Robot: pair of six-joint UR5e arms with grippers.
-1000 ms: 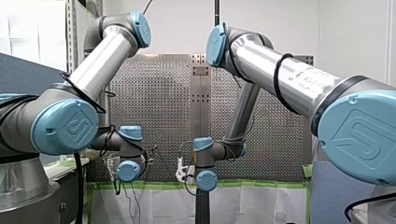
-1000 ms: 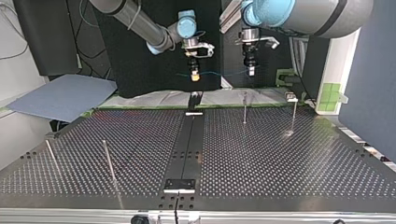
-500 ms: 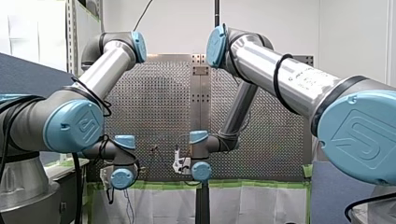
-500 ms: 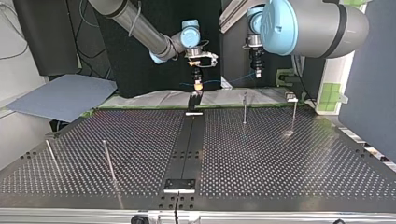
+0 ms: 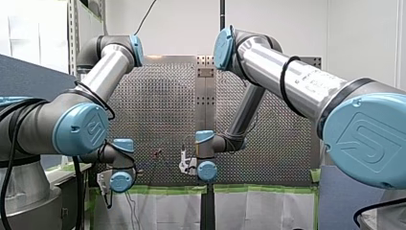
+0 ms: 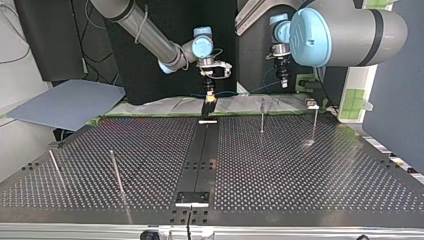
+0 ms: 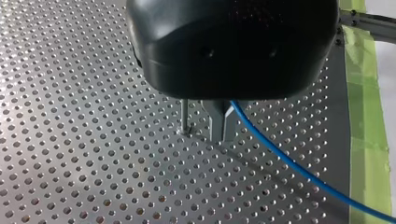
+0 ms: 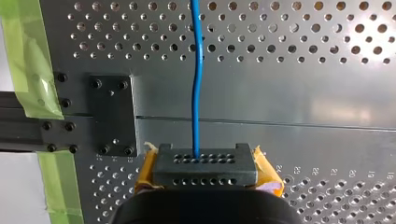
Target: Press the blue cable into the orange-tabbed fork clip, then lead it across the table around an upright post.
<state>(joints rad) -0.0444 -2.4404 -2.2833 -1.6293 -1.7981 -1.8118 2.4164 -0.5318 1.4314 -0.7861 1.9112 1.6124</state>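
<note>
The blue cable [image 8: 197,70] leaves the tips of my right gripper [image 8: 200,161], which is shut on it between yellow pads, and runs straight ahead over the perforated plate. In the top view that right gripper [image 6: 210,96] hangs just above a dark fitting [image 6: 208,108] at the far end of the centre strip; I make out no orange tab there. My left gripper [image 7: 223,128] has its metal fingers shut on the blue cable [image 7: 299,170], right beside a thin upright post [image 7: 184,116]. The cable [image 6: 227,93] spans from one gripper to the other, my left gripper [image 6: 283,82] being at the top view's right.
Thin upright posts stand at the top view's far right [image 6: 262,116] [image 6: 315,122] and near left [image 6: 116,172]. A bolted black plate [image 8: 112,114] and green tape [image 8: 28,56] mark the table edge beside my right gripper. A blue-grey sheet [image 6: 65,102] lies off the table.
In the top view my right gripper has come down towards the far end of the centre strip. My left gripper has shifted right and slightly down, and the cable has followed both.
</note>
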